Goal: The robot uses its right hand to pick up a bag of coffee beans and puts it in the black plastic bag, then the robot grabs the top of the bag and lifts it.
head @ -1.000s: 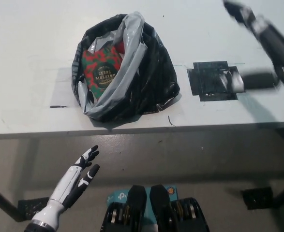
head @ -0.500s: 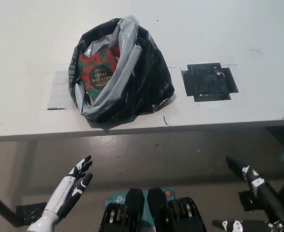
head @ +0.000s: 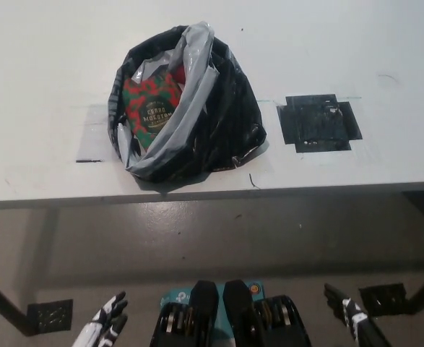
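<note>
Head view, looking steeply down: one white counter [head: 45, 87] carries one black plastic bag [head: 226, 116] slumped near its front edge, mouth open and grey lining [head: 186, 108] folded outward. One bag of coffee beans [head: 152, 108] — red and green, with a dark round label — lies inside the open mouth, tilted and partly covered by the lining. Right of the sack, apart from it, one patch of black tape [head: 318, 121] is stuck flat to the counter; one grey tape strip [head: 91, 134] lies to the sack's left. Both hands are low, below the counter and well apart from everything on it: the white left hand [head: 105, 327] at the bottom edge, empty with fingers spread, and the black right hand [head: 352, 319] at the bottom right — also empty, fingers apart.
</note>
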You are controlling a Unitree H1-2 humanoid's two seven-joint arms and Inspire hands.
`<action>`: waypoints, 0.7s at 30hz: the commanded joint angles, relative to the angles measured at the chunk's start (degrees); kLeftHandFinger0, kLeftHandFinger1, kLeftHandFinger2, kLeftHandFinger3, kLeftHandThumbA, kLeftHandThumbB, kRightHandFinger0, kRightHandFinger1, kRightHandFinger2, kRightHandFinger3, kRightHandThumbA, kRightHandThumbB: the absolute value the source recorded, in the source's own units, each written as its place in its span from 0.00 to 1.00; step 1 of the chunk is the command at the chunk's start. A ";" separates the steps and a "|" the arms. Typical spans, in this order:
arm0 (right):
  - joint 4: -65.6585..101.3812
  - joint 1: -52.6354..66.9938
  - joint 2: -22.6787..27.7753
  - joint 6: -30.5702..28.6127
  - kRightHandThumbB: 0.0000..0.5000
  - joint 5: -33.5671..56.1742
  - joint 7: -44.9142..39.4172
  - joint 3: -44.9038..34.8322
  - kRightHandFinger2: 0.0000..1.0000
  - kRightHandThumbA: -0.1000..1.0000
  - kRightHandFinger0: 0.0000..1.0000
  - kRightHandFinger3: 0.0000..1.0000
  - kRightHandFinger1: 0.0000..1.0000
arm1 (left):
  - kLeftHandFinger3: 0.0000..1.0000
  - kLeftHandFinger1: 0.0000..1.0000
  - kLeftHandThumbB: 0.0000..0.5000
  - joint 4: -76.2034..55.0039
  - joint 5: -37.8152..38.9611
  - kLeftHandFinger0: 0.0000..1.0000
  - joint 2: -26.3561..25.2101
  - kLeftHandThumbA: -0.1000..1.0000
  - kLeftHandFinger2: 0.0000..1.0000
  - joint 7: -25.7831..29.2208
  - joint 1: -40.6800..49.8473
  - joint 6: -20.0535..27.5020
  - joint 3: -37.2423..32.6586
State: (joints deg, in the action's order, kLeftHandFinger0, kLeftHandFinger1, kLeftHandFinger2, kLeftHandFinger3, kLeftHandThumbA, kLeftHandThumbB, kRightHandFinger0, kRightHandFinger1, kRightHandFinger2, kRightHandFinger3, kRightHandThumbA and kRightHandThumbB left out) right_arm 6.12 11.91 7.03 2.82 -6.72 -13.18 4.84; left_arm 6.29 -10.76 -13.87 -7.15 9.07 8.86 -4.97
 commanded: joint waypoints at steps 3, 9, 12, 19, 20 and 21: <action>-7.06 -4.89 -3.86 -16.53 0.74 -3.95 9.26 -0.74 1.00 1.00 1.00 1.00 1.00 | 1.00 1.00 0.53 -5.24 0.94 1.00 -1.24 1.00 1.00 1.04 1.65 6.13 1.30; -12.05 -8.42 -3.21 -20.69 0.67 -6.51 10.01 0.70 1.00 0.99 1.00 1.00 1.00 | 1.00 1.00 0.55 -5.49 0.83 1.00 -0.92 1.00 1.00 1.44 1.23 5.80 1.70; -13.61 -8.98 -2.85 -22.95 0.64 -8.51 10.78 1.75 1.00 0.97 1.00 1.00 1.00 | 1.00 1.00 0.53 -5.52 0.96 1.00 -1.64 1.00 1.00 1.05 -0.37 4.94 2.21; -16.34 -11.41 -2.80 -24.10 0.60 -8.24 11.23 1.94 1.00 0.94 1.00 1.00 1.00 | 1.00 1.00 0.51 -3.80 0.49 1.00 -1.67 1.00 1.00 0.90 -2.93 5.04 2.50; -16.74 -11.11 -2.78 -24.50 0.61 -8.57 11.47 2.13 1.00 0.95 1.00 1.00 1.00 | 1.00 1.00 0.53 -4.11 0.55 1.00 -1.63 1.00 1.00 0.72 -2.47 4.45 2.60; -16.94 -10.91 -2.84 -24.77 0.61 -8.73 11.66 2.21 1.00 0.95 1.00 1.00 1.00 | 1.00 1.00 0.54 -4.30 0.60 1.00 -1.66 1.00 1.00 0.57 -2.23 4.08 2.64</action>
State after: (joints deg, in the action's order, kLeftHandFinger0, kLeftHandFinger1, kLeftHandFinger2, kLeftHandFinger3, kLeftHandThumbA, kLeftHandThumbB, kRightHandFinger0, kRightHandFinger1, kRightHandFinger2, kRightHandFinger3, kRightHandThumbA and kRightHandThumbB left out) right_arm -10.04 2.16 4.14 -14.59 -13.22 -4.86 6.39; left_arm 3.89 -10.64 -14.40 -7.08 7.44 11.08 -3.09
